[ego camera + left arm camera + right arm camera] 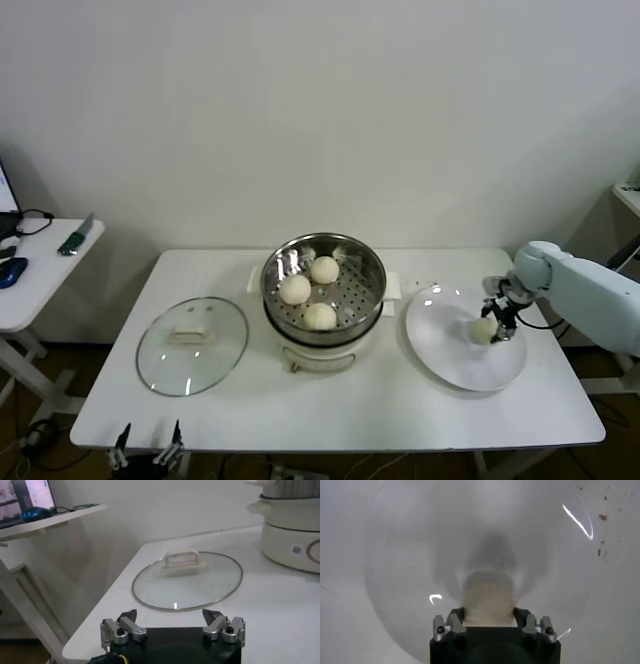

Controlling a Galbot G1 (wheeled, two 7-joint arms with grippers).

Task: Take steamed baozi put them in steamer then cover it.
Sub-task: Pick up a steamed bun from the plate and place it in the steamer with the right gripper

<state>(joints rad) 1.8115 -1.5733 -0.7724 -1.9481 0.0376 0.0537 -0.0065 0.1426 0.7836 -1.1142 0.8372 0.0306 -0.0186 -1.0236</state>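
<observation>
The right gripper [492, 330] reaches down over the flat white plate [440, 345], its fingers closing around a round cream-white dough bun [487, 600]. The left gripper [172, 628] waits wide open, near the table's edge.

A pale blue-white, rounded shell is seen on the right arm [590, 290]. Black gripper bodies with silver, screw-fastened finger mounts are shown on the left gripper [172, 625] and the right gripper [490, 622].

Legible text: none. The steamer's [292, 527] cream base carries a small white sticker [297, 549] with dark print, too small to read; the monitor [34, 492] at far left shows unreadable content.
</observation>
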